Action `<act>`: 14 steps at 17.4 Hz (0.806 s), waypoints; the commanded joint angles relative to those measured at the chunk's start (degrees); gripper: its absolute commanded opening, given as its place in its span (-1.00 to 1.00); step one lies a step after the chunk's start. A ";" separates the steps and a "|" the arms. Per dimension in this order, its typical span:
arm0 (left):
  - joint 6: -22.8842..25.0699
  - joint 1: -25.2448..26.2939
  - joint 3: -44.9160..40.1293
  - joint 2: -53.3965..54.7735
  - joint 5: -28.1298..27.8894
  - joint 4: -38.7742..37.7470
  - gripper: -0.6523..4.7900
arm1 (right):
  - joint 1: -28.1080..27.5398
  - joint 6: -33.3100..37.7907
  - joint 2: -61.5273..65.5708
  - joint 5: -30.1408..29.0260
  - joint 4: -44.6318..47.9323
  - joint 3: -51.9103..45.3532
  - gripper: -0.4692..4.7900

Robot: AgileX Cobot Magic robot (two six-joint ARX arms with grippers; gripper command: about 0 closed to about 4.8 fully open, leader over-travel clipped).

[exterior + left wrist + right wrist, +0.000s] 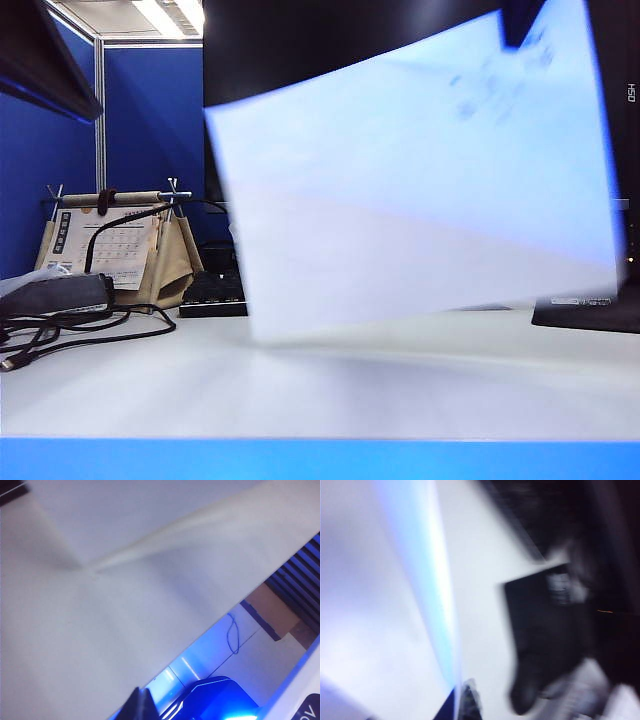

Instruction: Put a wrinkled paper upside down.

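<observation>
The counter [330, 385] fills the lower part of the exterior view, white and flat with a blue front edge, and nearly all of it in front is bare.

Above it hangs the wrinkled paper [420, 190], the biggest thing in sight. It is off the counter, tilted and blurred, with its upper corner high on the right of the exterior view where a dark shape, probably our right arm, meets it. Faint print shows near that corner. In the left wrist view the same sheet [115, 605] covers most of the picture, creased across the middle.

Behind it stand a dark monitor [340, 45] and a keyboard [213, 295]; to the left sits a desk calendar [115, 245] with cables [70, 330] in front of it.

Our right gripper [462, 700] has its fingers clenched on the edge of the paper, which runs down to the tips in the right wrist view. Our left gripper [141, 705] is off to the left, clear of the sheet; its fingers hold nothing.

We judge that we are mid-flip, with the sheet lifted and turning. Next we need to carry the held edge over, lay the paper flat on the counter with its other face up, and only then let go.
</observation>
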 commanded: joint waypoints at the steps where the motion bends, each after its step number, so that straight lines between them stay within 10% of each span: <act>1: 0.00 -0.04 0.31 -0.48 0.04 0.59 -0.73 | 4.13 4.70 -0.09 -4.33 1.01 -5.31 -0.84; 14: 0.00 -0.04 0.31 -0.44 0.02 3.34 -0.73 | 3.19 9.29 3.80 -19.39 24.68 -21.27 -0.84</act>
